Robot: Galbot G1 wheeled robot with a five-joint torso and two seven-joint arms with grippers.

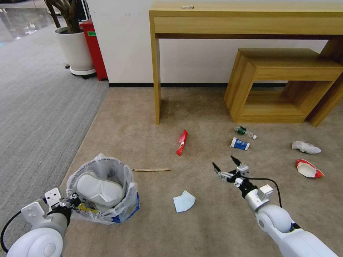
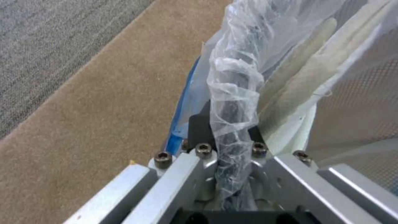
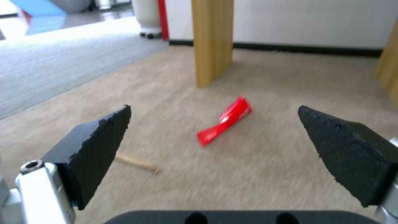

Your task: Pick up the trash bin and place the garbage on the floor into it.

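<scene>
The trash bin (image 1: 107, 192), blue with a crinkly whitish bag, sits at the lower left of the head view with white slippers (image 1: 98, 189) inside. My left gripper (image 1: 73, 203) is shut on its near rim (image 2: 232, 124). On the beige floor (image 1: 150, 221) lie a wooden stick (image 1: 152, 170), a red wrapper (image 1: 182, 142), a light blue sheet of paper, a blue-white cup (image 1: 239, 144), a tiny bottle (image 1: 244, 131), a white tissue (image 1: 306, 147) and a red-white paper cup (image 1: 308, 168). My right gripper (image 1: 225, 165) hangs open above the carpet, facing the red wrapper (image 3: 226, 120) and the stick's end (image 3: 136, 162).
A wooden desk (image 1: 246, 16) stands against the wall, one leg (image 1: 156, 78) near the wrapper. A low wooden stool (image 1: 282, 84) sits under it at the right. Grey ribbed carpet (image 1: 39, 107) lies to the left, with a white planter (image 1: 75, 48) and a red box (image 1: 94, 46) beyond.
</scene>
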